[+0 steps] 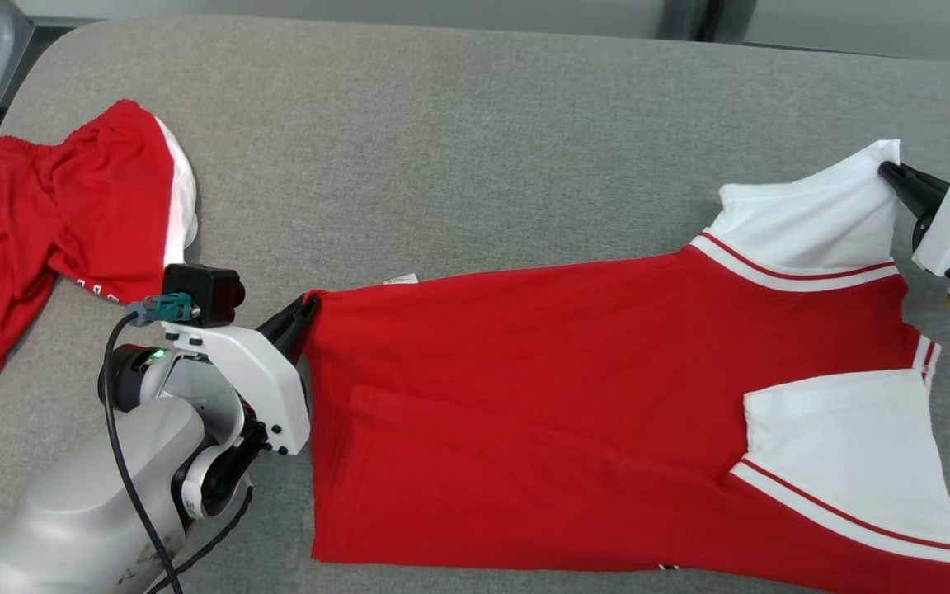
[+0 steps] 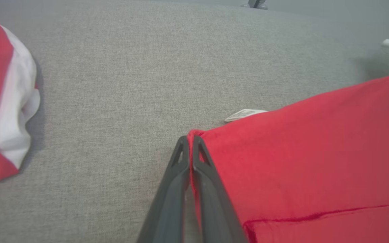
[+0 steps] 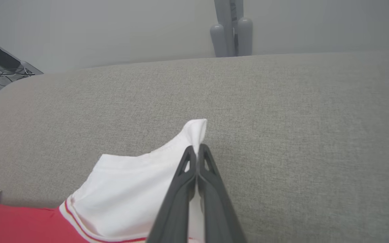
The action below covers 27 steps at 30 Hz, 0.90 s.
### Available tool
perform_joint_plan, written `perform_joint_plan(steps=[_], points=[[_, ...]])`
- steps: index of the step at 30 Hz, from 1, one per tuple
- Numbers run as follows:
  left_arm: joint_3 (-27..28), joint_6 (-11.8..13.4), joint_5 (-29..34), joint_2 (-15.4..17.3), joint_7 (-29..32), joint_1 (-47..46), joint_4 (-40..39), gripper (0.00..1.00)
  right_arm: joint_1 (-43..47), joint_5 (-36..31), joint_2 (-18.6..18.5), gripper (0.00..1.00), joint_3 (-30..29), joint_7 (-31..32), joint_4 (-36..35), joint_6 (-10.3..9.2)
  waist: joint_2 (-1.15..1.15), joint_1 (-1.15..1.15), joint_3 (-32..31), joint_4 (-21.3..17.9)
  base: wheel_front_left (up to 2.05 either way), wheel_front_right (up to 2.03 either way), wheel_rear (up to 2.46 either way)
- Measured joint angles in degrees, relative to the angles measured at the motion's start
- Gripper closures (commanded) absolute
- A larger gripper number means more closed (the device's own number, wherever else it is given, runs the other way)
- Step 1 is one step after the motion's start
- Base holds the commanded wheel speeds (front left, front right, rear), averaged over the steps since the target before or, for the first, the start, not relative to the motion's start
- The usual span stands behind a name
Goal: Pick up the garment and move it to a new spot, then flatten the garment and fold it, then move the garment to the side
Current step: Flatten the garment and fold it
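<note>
The garment [image 1: 574, 396], a red jersey with white sleeves and red-and-white striped trim, lies spread on the grey padded table, plain red side up, collar end to the right. My left gripper [image 1: 307, 307] is shut on the garment's far left hem corner [image 2: 194, 134]. At the far right, my right gripper [image 1: 889, 171] is shut on the tip of the upper white sleeve [image 3: 198, 130]. The other white sleeve [image 1: 846, 445] lies folded in over the body. A small white label [image 2: 245, 114] pokes out at the far edge.
Red shorts [image 1: 54, 223] with a white side panel lie crumpled at the table's left end, close to my left arm. Bare grey table surface [image 1: 458, 148] stretches behind the garment. A grey metal post [image 3: 231, 30] stands beyond the far edge.
</note>
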Motion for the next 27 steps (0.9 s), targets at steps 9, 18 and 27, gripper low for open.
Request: perform_joint_plan(steps=[9,18,27], points=[[-0.6,0.2,0.1,1.3,-0.4,1.3,-1.9,1.0,2.4,3.2,-1.6,1.0,3.5,-2.0,-3.0,0.0,0.0,0.0,-2.8,-1.6,0.0,0.0,0.0],[-2.4,1.2,0.1,5.6,1.3,5.7,-3.6,1.0,6.9,5.8,-3.5,1.0,7.9,-0.3,-7.6,0.0,0.0,0.0,-6.8,-3.9,0.0,0.0,0.0],[-4.7,3.0,0.6,8.7,3.9,8.1,-8.1,1.0,11.5,8.2,-6.7,1.0,10.6,2.3,-11.8,0.0,0.0,0.0,-9.3,-5.9,0.0,0.0,0.0]])
